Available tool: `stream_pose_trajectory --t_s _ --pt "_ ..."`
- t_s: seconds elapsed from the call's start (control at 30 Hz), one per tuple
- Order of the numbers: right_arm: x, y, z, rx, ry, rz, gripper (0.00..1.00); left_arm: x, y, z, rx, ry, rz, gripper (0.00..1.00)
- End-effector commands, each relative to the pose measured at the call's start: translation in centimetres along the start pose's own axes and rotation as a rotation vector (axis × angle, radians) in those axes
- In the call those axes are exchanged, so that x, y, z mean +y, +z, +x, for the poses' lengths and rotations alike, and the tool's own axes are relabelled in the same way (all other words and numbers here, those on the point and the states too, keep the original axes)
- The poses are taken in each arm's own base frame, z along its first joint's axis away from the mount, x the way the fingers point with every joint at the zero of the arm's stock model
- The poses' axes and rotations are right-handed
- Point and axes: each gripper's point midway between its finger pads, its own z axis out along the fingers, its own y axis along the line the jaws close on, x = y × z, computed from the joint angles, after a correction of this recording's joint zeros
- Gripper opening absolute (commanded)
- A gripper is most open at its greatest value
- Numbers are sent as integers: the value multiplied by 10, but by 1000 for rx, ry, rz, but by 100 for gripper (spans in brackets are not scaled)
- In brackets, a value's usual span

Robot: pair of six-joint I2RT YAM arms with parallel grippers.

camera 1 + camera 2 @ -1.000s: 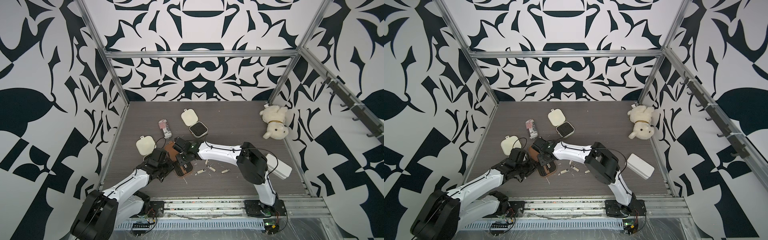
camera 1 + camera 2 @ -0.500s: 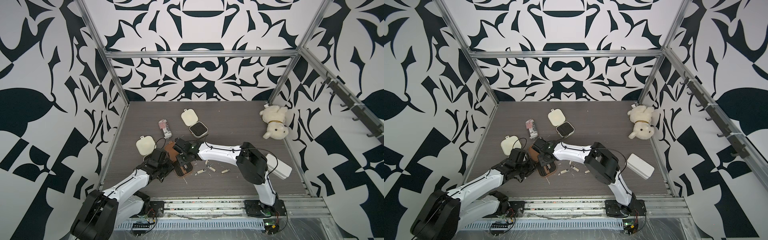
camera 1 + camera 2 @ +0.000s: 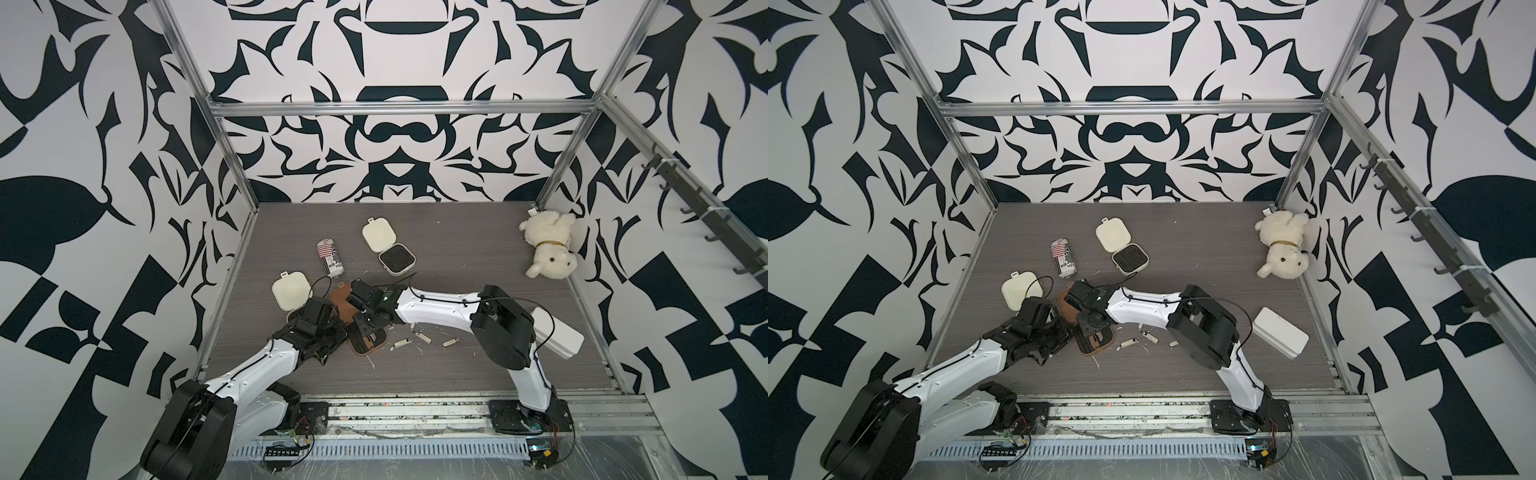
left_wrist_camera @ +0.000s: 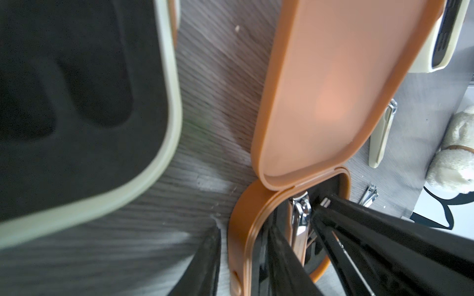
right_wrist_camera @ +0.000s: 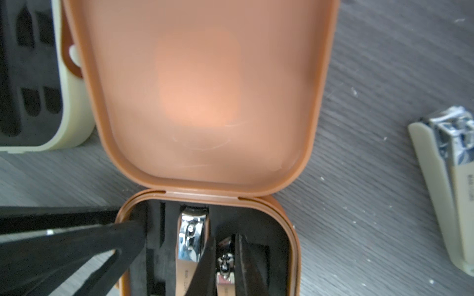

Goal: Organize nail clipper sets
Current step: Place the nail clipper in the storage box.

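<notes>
While left tool (image 4: 245, 238) is clamping: rim of brown rounded plastic case (image 4: 320, 89)
Right tool (image 5: 225, 253) is pinching: steel clipper (image 5: 225, 265), lying parallel beside seated clipper (image 5: 192, 235)

Two cream cases (image 3: 379, 235) (image 3: 291, 289) and one brown case (image 3: 338, 301) are sitting on the bench (image 3: 457, 257). Two clippers (image 5: 192, 238) (image 5: 224, 261) are showing inside the brown one, and at least three loose clippers (image 3: 404, 342) (image 3: 423, 336) (image 3: 451, 342) are lying outside. One can (image 3: 331, 257), one plush dog (image 3: 548, 249) and one white box (image 3: 557, 334) are sitting there too.
</notes>
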Motion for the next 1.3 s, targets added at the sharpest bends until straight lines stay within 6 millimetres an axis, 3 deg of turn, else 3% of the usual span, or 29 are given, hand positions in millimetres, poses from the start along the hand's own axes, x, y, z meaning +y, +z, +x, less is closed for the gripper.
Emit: stream_pose_trajectory --t_s 0.0,0.37,0.7,1.03,1.27 --pt "5 -23 -3 -22 -13 -12 7 27 3 9 16 -15 -95 35" --pt "-4 -18 16 31 -17 31 7 29 3 8 14 -18 -106 35" --pt "3 -18 3 2 -16 22 10 24 1 8 16 -15 -88 35" --pt "6 -16 -10 -19 -15 30 20 23 0 9 19 -13 -81 35" --pt "7 -10 -12 -11 -13 30 20 23 0 9 21 -13 -77 35"
